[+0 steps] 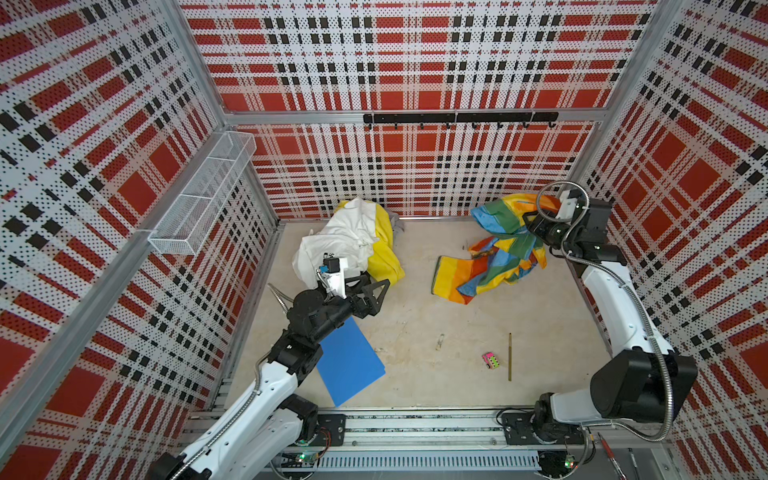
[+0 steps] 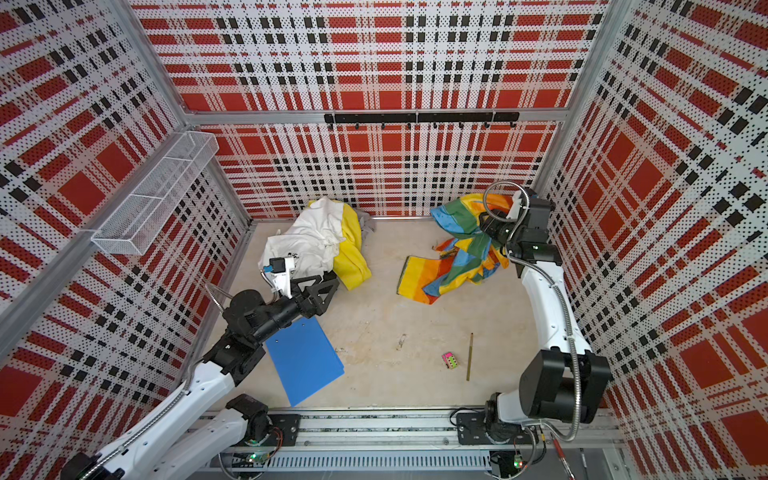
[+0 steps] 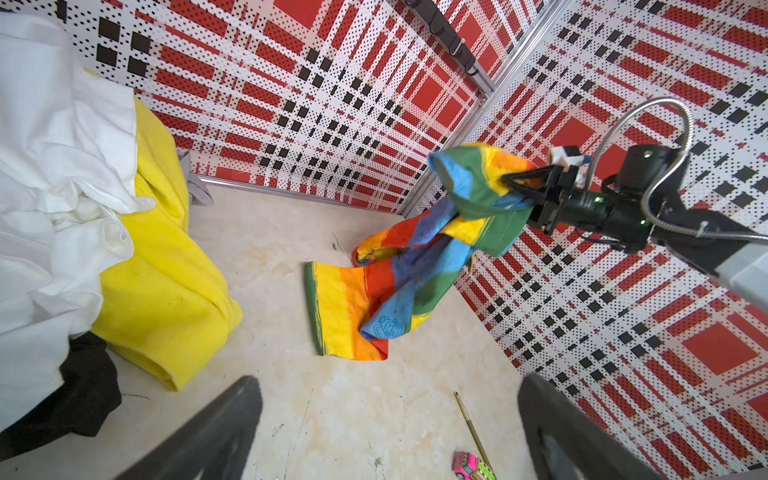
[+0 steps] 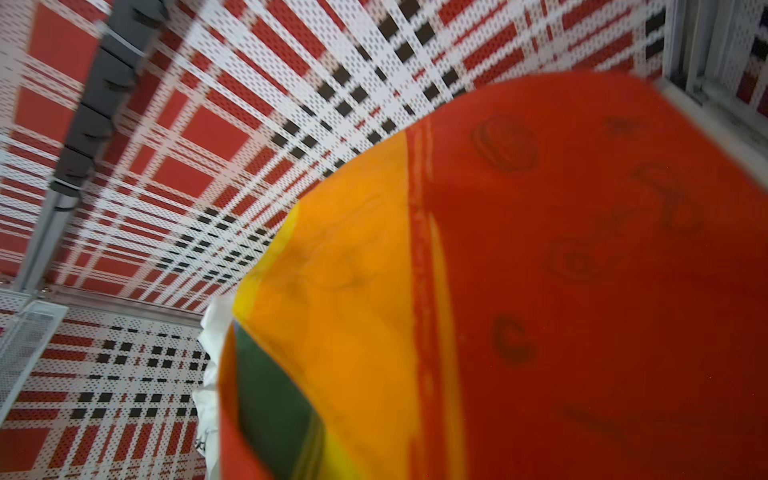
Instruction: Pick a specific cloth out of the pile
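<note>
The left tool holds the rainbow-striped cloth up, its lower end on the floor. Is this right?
No. The right tool holds the rainbow-striped cloth up, its lower end on the floor; the left wrist view shows this.

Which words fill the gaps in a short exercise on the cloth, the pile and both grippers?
The cloth is clamped in the right gripper, whose jaws are ____ on it. The left gripper holds nothing; its jaws stand ____. In the pile, a white garment lies partly over a plain ____ one.
Missing words: shut, open, yellow.
</note>
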Controlling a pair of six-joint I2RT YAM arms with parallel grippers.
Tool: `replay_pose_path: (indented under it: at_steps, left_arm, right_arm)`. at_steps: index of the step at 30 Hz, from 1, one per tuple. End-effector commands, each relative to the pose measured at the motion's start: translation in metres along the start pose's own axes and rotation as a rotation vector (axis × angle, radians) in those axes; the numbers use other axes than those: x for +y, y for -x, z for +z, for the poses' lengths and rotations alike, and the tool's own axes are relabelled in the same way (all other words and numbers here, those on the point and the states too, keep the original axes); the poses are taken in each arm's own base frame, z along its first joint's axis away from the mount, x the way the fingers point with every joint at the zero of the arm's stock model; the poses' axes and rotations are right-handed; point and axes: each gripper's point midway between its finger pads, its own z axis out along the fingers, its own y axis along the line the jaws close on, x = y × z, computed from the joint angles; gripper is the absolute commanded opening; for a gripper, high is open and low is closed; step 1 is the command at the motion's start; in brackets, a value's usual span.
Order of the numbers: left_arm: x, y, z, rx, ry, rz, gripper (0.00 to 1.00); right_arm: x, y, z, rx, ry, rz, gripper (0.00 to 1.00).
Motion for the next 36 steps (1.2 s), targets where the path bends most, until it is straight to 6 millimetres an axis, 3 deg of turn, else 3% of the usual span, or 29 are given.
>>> replay_pose_path:
  at_steps: [1, 4, 6, 10, 14, 20, 23, 26, 28, 32, 36]
  left_arm:
    - [0.000, 0.002, 0.001, -0.018, -0.015, -0.002, 0.99]
    - [0.001, 0.001, 0.002, -0.017, -0.016, -0.010, 0.99]
    - [0.001, 0.001, 0.002, -0.019, -0.019, -0.013, 0.99]
    - [-0.001, 0.002, 0.000, -0.023, -0.023, -0.011, 0.99]
    - [0.000, 0.001, 0.000, -0.021, -0.021, -0.008, 0.99]
    - [0.001, 0.000, 0.000, -0.021, -0.016, -0.011, 0.99]
    - [0.001, 0.000, 0.001, -0.017, -0.018, -0.011, 0.99]
    - [0.001, 0.002, 0.001, -0.019, -0.018, -0.011, 0.99]
    - [0.000, 0.003, 0.001, -0.023, -0.020, -0.009, 0.99]
    - [0.000, 0.005, 0.001, -0.027, -0.018, -0.009, 0.99]
    - [0.000, 0.005, 0.001, -0.026, -0.015, -0.006, 0.99]
  right_arm:
    - [0.047, 0.005, 0.002, -0.049, 0.178, -0.116, 0.00]
    - [0.058, -0.023, 0.016, 0.026, 0.261, -0.112, 0.00]
    - [0.047, -0.039, 0.028, 0.053, 0.242, -0.094, 0.00]
    - [-0.004, -0.071, 0.058, 0.110, 0.096, -0.055, 0.00]
    - [-0.047, -0.119, 0.087, 0.238, -0.048, -0.077, 0.00]
    - [-0.112, -0.185, 0.100, 0.342, -0.257, -0.108, 0.04]
    - [-0.129, -0.204, 0.105, 0.394, -0.308, -0.120, 0.09]
    - [-0.133, -0.206, 0.106, 0.406, -0.340, -0.148, 0.19]
    - [-0.126, -0.197, 0.102, 0.378, -0.340, -0.167, 0.28]
    - [-0.104, -0.163, 0.079, 0.290, -0.331, -0.207, 0.50]
    - [-0.081, -0.128, 0.046, 0.191, -0.330, -0.240, 0.62]
